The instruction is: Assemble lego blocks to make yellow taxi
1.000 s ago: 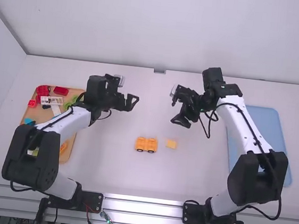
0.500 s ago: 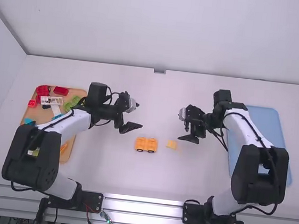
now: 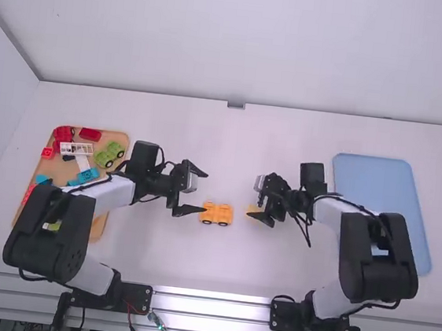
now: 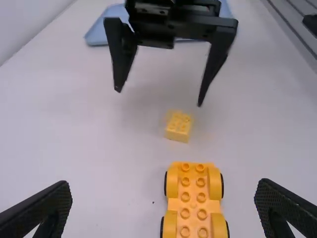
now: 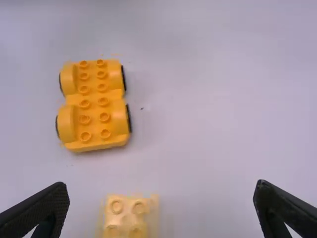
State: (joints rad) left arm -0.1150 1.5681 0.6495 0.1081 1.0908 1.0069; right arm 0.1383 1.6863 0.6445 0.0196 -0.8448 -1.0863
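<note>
**Yellow base (image 3: 216, 214) and small yellow block (image 4: 178, 127), unjoined, with both grippers apart.**

The base lies near the middle of the white table (image 3: 172, 255), in its near half, long side running left to right. It stands on its black-edged wheels, studs upward in two rows. The block, with four studs on top, rests to the right of the base, with a short stretch of table between them. Above the block is the right gripper (image 3: 254, 198), its fingers spread and holding nothing. The left gripper (image 3: 206, 192), likewise spread and empty, is above the table beside the left end of the base, slightly to its far side. Farther out, on the left, a wooden tray (image 3: 58, 168) carries loose parts: a red block (image 3: 90, 133) at the far edge, a white frame (image 3: 75, 149) just nearer, a green wheeled base (image 3: 109, 154) toward the right edge, and a blue block (image 3: 87, 176) nearer still. The left arm covers part of the tray's near portion. A blue tray (image 3: 371, 177) lies at the right, partly behind the right arm.
</note>
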